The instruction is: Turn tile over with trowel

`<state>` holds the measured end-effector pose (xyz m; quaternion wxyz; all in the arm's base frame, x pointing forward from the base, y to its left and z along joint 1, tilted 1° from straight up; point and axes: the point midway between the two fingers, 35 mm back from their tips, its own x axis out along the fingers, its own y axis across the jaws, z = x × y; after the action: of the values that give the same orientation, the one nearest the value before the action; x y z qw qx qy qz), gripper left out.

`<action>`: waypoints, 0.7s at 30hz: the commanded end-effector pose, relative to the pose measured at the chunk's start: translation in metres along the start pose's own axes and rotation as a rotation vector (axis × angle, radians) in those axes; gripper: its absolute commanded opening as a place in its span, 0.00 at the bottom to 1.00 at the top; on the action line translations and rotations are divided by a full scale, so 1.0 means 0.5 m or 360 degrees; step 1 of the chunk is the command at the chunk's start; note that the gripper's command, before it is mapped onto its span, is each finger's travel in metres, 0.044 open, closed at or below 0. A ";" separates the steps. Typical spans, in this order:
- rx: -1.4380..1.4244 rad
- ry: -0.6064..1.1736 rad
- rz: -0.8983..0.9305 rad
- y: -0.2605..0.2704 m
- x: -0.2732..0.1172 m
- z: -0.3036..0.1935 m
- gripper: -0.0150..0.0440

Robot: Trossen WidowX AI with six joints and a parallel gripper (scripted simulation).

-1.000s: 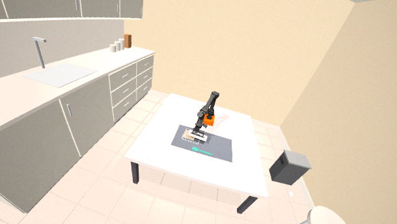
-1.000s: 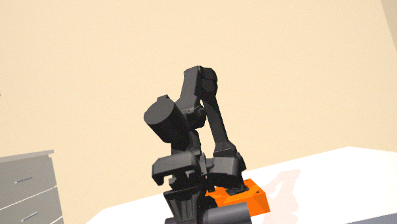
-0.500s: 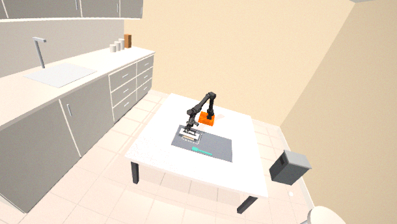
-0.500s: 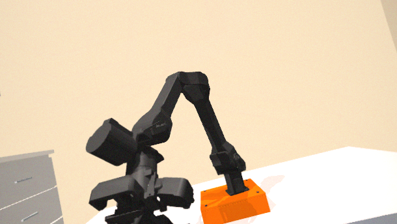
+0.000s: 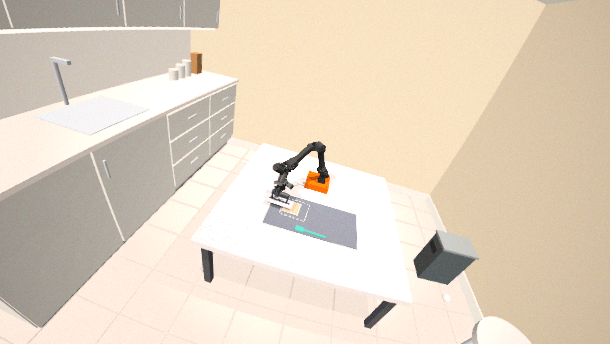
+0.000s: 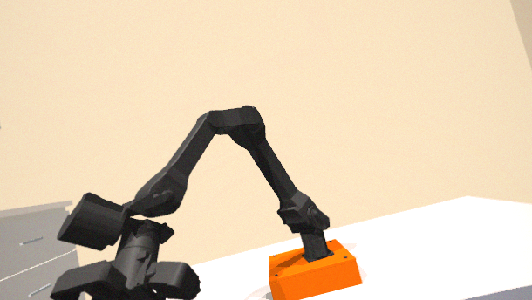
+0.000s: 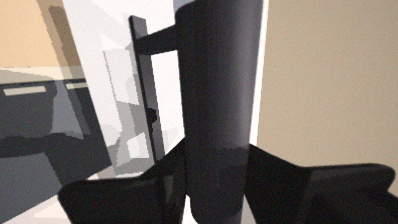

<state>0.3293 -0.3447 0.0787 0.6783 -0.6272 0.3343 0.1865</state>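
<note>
My gripper is shut on the dark round handle of the trowel. The trowel has a broad whitish blade, held low over the back left of the mat. The tan tile has a pale border and is inside the dashed outline. The blade's near end is beside or over the tile's back left part in the top view; contact cannot be told. Whether the marked side faces up is too small to tell. The exterior view cuts off the fingertips, trowel and tile.
A teal flat-headed tool lies on the mat, in front of the outline. The orange arm base stands behind the mat on the white table. The table's left edge is beyond the trowel.
</note>
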 end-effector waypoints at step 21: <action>-0.0033 0.0027 -0.0119 0.052 -0.039 -0.145 0.25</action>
<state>0.2804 -0.4056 0.0711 0.6778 -0.6418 0.3197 0.1625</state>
